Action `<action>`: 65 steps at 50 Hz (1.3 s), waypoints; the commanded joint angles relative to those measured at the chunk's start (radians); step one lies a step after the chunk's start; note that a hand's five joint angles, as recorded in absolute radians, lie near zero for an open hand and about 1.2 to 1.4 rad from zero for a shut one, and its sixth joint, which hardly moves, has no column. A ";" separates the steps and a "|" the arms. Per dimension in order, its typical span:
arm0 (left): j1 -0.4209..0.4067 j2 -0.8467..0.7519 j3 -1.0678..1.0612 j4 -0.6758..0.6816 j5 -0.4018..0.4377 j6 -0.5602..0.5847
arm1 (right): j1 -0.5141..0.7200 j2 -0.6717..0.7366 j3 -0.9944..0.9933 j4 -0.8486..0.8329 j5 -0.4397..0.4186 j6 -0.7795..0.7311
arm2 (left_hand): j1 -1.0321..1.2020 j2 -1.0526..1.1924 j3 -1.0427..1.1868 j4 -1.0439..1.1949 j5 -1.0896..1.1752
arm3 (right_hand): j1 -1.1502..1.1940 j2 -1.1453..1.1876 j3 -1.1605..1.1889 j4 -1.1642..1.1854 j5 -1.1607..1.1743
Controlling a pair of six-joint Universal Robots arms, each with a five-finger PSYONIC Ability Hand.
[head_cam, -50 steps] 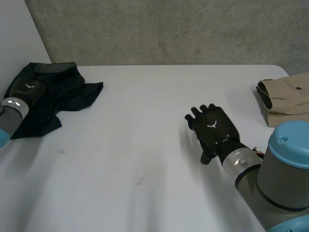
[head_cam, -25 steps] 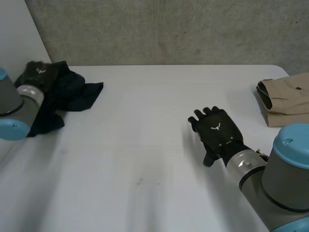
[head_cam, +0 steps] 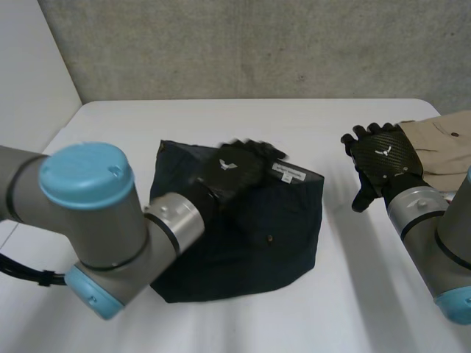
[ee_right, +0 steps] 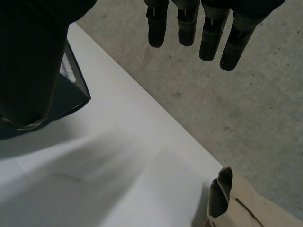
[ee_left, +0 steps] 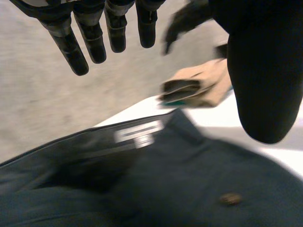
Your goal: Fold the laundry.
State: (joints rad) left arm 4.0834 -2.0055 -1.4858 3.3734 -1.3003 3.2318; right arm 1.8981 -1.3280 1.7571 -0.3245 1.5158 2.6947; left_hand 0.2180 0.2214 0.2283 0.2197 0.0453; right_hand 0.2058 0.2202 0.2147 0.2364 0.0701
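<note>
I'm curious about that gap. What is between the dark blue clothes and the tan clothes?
In the head view, just bare white table, with the open right hand beside the tan clothes.

We find the spread garment (head_cam: 250, 243) lying flat on the middle of the table (head_cam: 132, 118), and the folded garment (head_cam: 441, 147) lies well apart from it at its 2 o'clock, at the table's edge. Our left hand (head_cam: 239, 168) is over the spread garment's 12 o'clock edge, with the label (head_cam: 288, 172) just beside it at 3 o'clock. Our right hand (head_cam: 383, 156) is between the two garments, just beside the folded one at its 9 o'clock.
</note>
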 commanded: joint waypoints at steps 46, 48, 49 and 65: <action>0.358 0.198 -0.386 -0.250 -0.246 -0.001 | 0.401 0.624 -0.840 0.447 -0.187 -0.332 | 0.095 0.092 0.085 0.093 0.093 | 0.243 0.229 0.234 0.212 0.204; 0.348 0.198 -0.390 -0.250 -0.244 -0.006 | 0.400 0.650 -0.847 0.446 -0.206 -0.360 | 0.131 0.127 0.120 0.129 0.129 | 0.275 0.261 0.266 0.245 0.236; 0.342 0.198 -0.392 -0.252 -0.244 -0.013 | 0.400 0.658 -0.850 0.444 -0.215 -0.363 | 0.134 0.130 0.123 0.132 0.132 | 0.307 0.293 0.299 0.277 0.269; 0.267 0.182 -0.381 -0.240 -0.249 -0.066 | 0.381 0.600 -0.941 0.372 -0.125 -0.260 | 0.001 -0.002 -0.009 0.000 0.000 | 1.190 1.176 1.182 1.160 1.152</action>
State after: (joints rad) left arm 4.3995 -1.8181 -1.8837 3.1228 -1.5434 3.1700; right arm 2.2940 -0.6312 0.8343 0.0735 1.2829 2.3439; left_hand 0.2713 0.2728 0.2717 0.2685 0.0909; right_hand 0.9820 1.1504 1.1811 1.1851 0.9766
